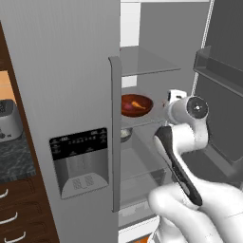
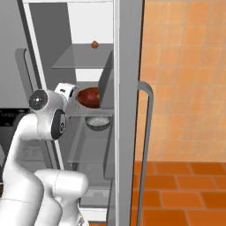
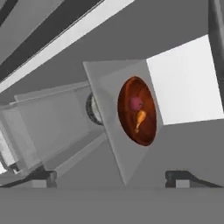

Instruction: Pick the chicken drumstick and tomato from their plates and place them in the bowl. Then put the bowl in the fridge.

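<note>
Bowl (image 3: 137,111) sits on a glass fridge (image 1: 66,95) shelf, drumstick (image 3: 140,119) and tomato (image 3: 135,103) inside; gripper (image 3: 111,177) spread wide, empty, near it.

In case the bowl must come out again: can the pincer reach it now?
Probably yes. The bowl sits on a glass shelf, the fridge door is open, and the open pincer faces it with nothing between.

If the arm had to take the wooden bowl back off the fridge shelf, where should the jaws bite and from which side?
Probably the near rim of the bowl, approached from the open fridge front: one jaw inside, one outside its thin wall. It sits upright on the glass shelf with the drumstick and tomato inside, so stay level.
</note>
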